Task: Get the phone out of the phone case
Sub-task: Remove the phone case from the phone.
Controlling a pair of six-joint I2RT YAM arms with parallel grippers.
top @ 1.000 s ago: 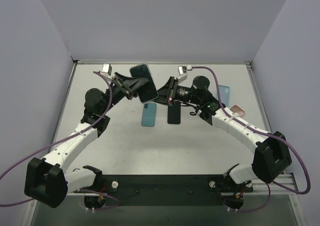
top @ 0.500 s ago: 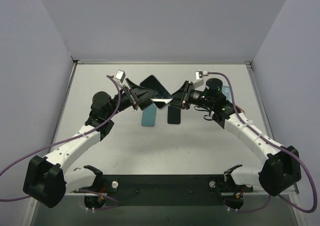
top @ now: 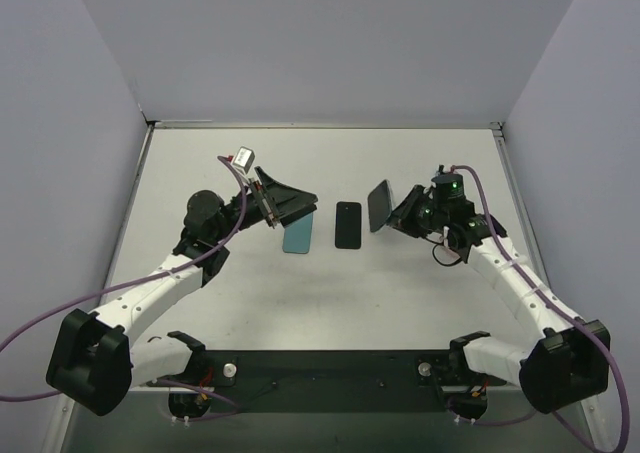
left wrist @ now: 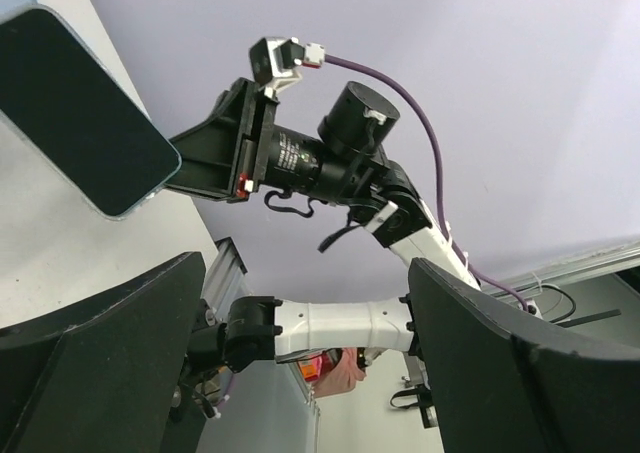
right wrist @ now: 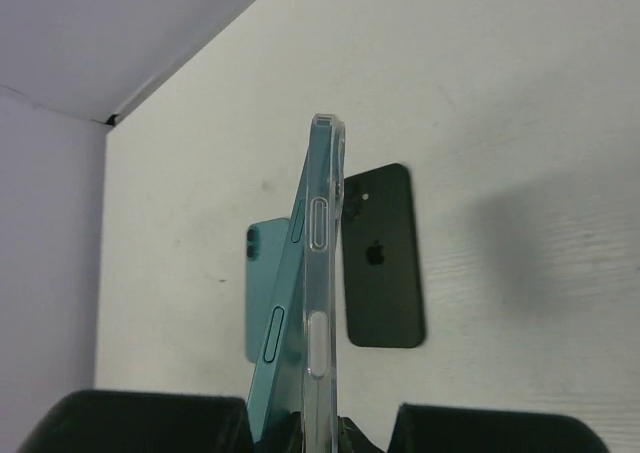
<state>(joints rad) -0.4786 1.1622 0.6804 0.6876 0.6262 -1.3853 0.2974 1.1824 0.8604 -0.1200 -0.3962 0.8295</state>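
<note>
We see the right claw (right wrist: 320, 428) clamped on one end of the slim teal phone in a clear plastic case (right wrist: 318, 273), holding it on edge above the table. The left claw (top: 297, 209) is spread wide with nothing between its broad black fingers (left wrist: 100, 373). The cased phone sits wholly in the right claw, well apart from the left one, with its dark screen facing the left wrist camera. Below, a bare teal phone (top: 298, 235) and a flat black phone (top: 347, 223) lie side by side, backs up, on the white tabletop (top: 250, 283), enclosed by pale lavender walls (top: 330, 43).
</note>
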